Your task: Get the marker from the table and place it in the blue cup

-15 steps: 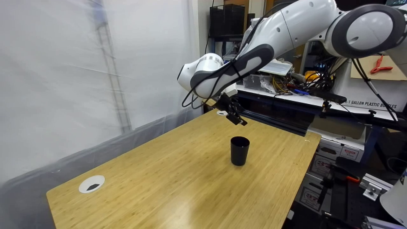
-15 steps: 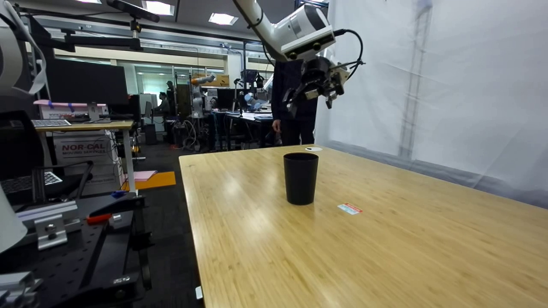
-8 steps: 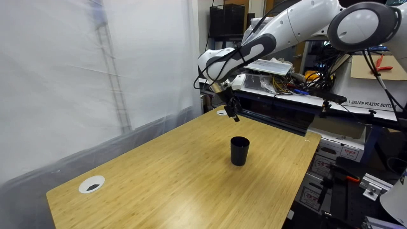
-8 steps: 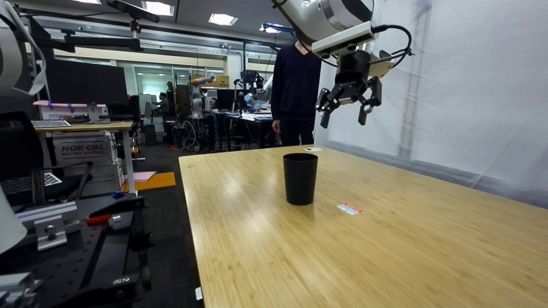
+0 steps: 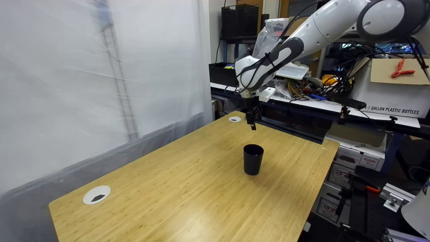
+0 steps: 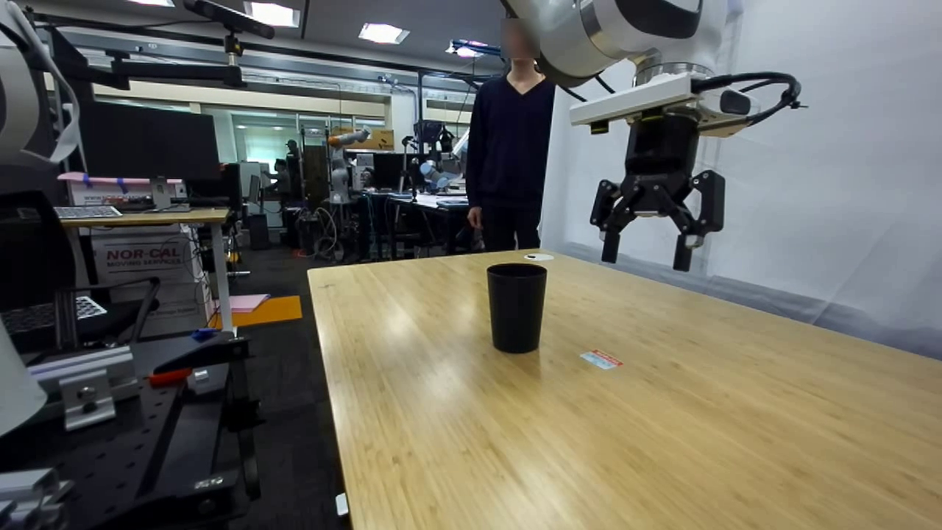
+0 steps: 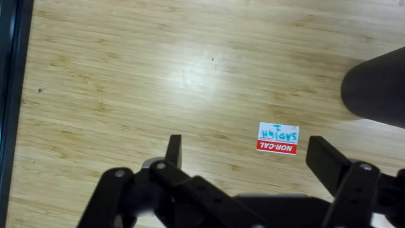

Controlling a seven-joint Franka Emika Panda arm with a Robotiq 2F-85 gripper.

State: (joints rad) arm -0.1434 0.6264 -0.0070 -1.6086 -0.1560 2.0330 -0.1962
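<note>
Robotiq gripper [image 6: 646, 252] hangs above the wood-grain table [image 6: 662, 442], jaws spread wide, tips pointing down; in the wrist view the NOR-CAL sticker [image 7: 277, 138] shows between them, teal handwriting upside down. The blue cup [image 6: 516, 309] (reads nearly black) stands upright on the table, apart from the gripper. Bearings from the cup: in an exterior view, gripper at about 2 o'clock, sticker near at 4 o'clock, standing person [image 6: 511, 147] in a navy V-neck sweater at 12 o'clock, beyond the table. In an exterior view, gripper at 12 o'clock, white cable grommet [image 5: 234, 119] at 11 o'clock, another grommet [image 5: 97, 194] between 8 and 9 o'clock, by the table corner. Wrist view: cup at 3 o'clock, cut off by the frame edge; sticker flat, between 3 and 4 o'clock.
</note>
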